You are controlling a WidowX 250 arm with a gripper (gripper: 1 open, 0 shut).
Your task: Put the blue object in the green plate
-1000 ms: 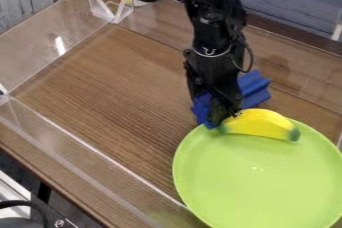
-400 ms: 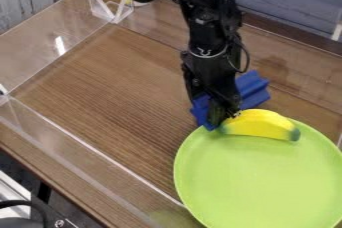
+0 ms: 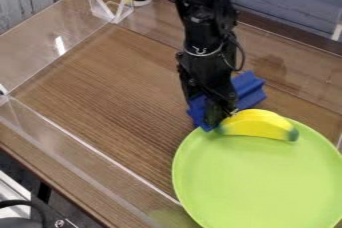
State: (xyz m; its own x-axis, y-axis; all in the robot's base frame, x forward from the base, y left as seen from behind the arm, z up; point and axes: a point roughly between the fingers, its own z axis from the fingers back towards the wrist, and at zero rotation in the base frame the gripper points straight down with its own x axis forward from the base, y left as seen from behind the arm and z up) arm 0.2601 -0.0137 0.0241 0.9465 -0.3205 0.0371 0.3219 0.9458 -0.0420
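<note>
The blue object [image 3: 245, 90] is a deep-blue blocky piece, held just behind the far rim of the green plate [image 3: 254, 187], with its lower end [image 3: 201, 113] showing below the fingers. My gripper [image 3: 213, 100] comes straight down from the black arm and is shut on the blue object. A yellow banana [image 3: 261, 126] lies on the plate's far edge, right next to the blue object. The fingertips are in front of the blue piece.
Clear acrylic walls [image 3: 54, 47] fence the wooden table [image 3: 107, 82] on the left, back and front. A blue-grey wood-plank surface [image 3: 287, 2] lies beyond the back wall.
The arm and the blue object have shifted slightly to the left. The plate and banana have not moved.
</note>
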